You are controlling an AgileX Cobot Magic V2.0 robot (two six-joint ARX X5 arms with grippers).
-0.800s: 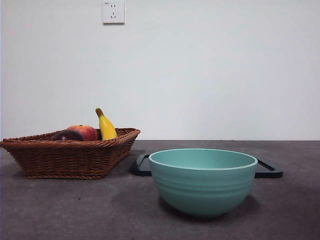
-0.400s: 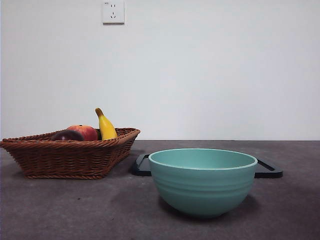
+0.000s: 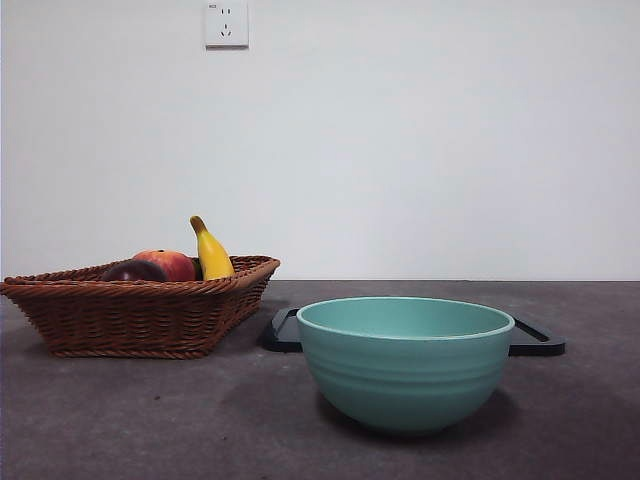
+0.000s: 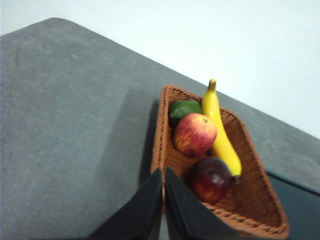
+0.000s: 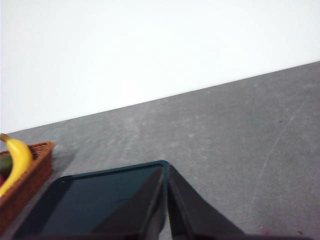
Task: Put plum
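The plum (image 4: 210,179), dark maroon and glossy, lies in a brown wicker basket (image 4: 157,135) beside a red-orange fruit (image 4: 194,134), a yellow banana (image 4: 220,135) and a green fruit (image 4: 183,110). In the front view only the plum's top (image 3: 133,271) shows over the basket's rim (image 3: 140,315) at the left. My left gripper (image 4: 163,172) is shut and empty, raised well short of the basket, on the near side. My right gripper (image 5: 166,170) is shut and empty raised short of a black tray (image 5: 95,200), on the near side. Neither arm shows in the front view.
A teal bowl (image 3: 405,362) stands at the front centre of the grey table. The black tray (image 3: 535,340) lies behind it. A white wall with a socket (image 3: 227,24) closes the back.
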